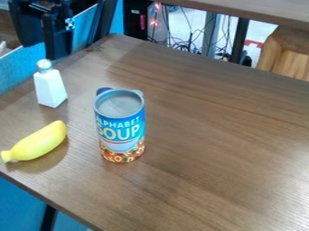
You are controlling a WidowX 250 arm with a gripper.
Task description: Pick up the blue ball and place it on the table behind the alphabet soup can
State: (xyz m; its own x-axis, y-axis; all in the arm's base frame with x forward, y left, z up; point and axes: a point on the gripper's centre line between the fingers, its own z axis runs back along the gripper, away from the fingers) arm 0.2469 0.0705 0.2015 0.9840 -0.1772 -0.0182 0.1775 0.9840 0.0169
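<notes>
The black gripper [39, 48] hangs at the upper left, above the table's edge, with its fingers apart and nothing between them. Just below it stands a white bottle-shaped shaker [50, 86] with a greyish top, the thing nearest to the gripper and not touched by it. An upright soup can [120, 128] with a blue and orange label stands left of the middle. Behind the can's rim a small dark blue thing [103, 90] peeks out, mostly hidden. A yellow toy banana [36, 143] lies near the table's left edge.
The brown wooden table [223, 144] spans most of the view, its left edge running beside the banana and shaker. Blue panels [21, 67] stand beyond that edge. Behind the table are cables, dark posts, another tabletop [265, 11] and a wooden piece [289, 49] at the upper right.
</notes>
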